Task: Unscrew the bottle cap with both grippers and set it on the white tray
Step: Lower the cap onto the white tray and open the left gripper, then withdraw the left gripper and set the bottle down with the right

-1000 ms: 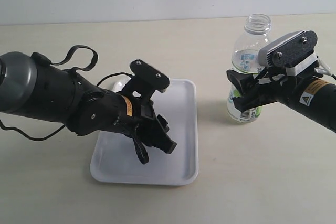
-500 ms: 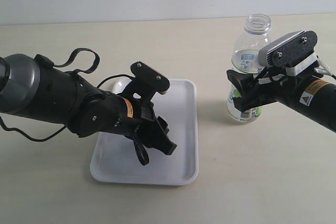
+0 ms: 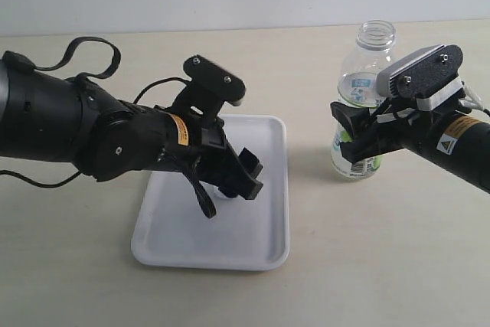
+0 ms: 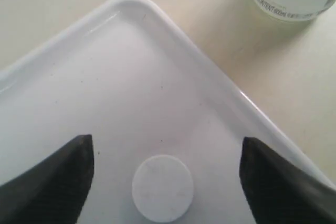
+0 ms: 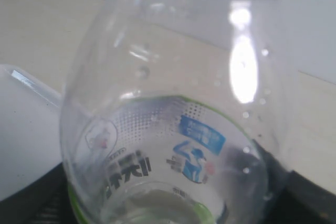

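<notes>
One worktop (image 3: 321,281) holds one white tray (image 3: 264,246). One open bottle (image 3: 369,74) stands upright on the worktop near the tray's right edge, and the right end effector (image 3: 348,135) grips it. One bottle cap (image 4: 162,187) lies flat on the tray, away from its rim. The left end effector (image 3: 228,195) is spread wide around the cap, not touching it.

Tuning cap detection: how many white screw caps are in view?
1. The small round white plastic bottle cap lies flat on the glossy white rectangular tray, between the open left gripper's fingers. The clear plastic bottle's neck is bare. Left arm hides some tray.
</notes>
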Available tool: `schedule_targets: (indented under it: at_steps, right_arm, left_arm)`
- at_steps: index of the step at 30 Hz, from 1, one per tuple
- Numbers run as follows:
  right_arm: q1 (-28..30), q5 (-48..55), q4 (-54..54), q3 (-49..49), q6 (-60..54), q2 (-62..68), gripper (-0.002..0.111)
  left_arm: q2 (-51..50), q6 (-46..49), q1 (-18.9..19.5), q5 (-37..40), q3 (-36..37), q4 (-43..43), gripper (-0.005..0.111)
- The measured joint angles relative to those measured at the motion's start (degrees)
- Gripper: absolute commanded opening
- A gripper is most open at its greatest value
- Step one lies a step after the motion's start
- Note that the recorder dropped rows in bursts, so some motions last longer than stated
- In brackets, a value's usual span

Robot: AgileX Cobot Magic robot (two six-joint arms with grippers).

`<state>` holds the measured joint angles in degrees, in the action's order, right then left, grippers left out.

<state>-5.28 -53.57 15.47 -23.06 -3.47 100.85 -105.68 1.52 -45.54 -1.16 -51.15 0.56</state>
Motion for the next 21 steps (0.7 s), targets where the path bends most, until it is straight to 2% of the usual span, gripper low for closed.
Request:
schedule_targets:
  at_steps: [3,6,16,21]
  right_arm:
    - [0.0,0.0,0.0,0.0,0.1,0.0,0.074]
    - [0.0,-1.46,-0.12,0.0,1.0,0.0,0.083]
    - [0.0,-2.38,-0.12,0.0,1.66,0.0,0.086]
    - [0.0,-0.3,-0.12,0.0,1.88,-1.71,0.086]
  left_arm:
    - [1.58,0.0,0.0,0.0,0.0,0.0,0.074]
    - [2.08,0.0,0.0,0.0,0.0,0.0,0.074]
    - [2.19,-0.23,0.0,-0.22,0.0,0.0,0.074]
    - [2.95,-0.86,0.0,-0.47,0.88,0.0,0.063]
